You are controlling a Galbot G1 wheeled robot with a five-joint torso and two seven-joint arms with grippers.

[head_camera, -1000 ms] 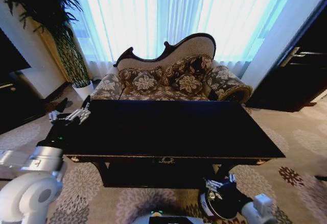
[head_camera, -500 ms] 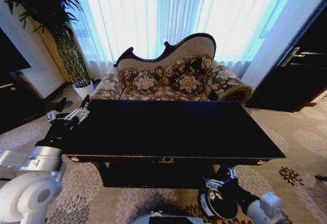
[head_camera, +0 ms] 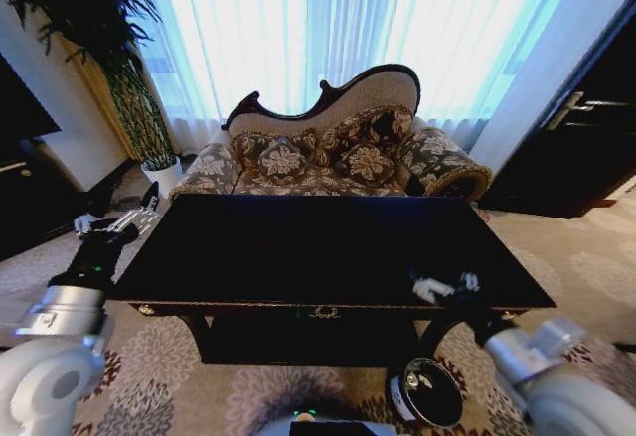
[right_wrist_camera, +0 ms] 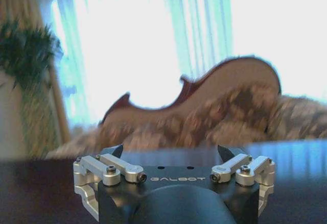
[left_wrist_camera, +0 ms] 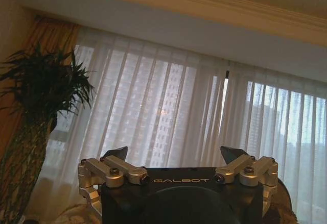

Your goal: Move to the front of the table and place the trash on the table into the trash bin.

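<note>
Facing table [head_camera: 328, 302]: you're squared up at its long front edge, so no more driving is needed, I'd say.
Trash bin [head_camera: 427, 394]: on the carpet by the table's near right leg, beneath the right arm.
Right gripper [head_camera: 444, 285]: well above the near right edge of the top, fingers apart. Sweep it slowly and keep it level.
Left gripper [head_camera: 111, 225]: off the far left corner, fingers apart. Leave it parked.
Trash [head_camera: 415, 380]: pale bits lie in the bin. The glossy top hides small scraps, so check it before calling it done.

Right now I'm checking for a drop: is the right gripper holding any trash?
No: the right gripper has both fingers spread wide with nothing between them, well above the table.
</note>
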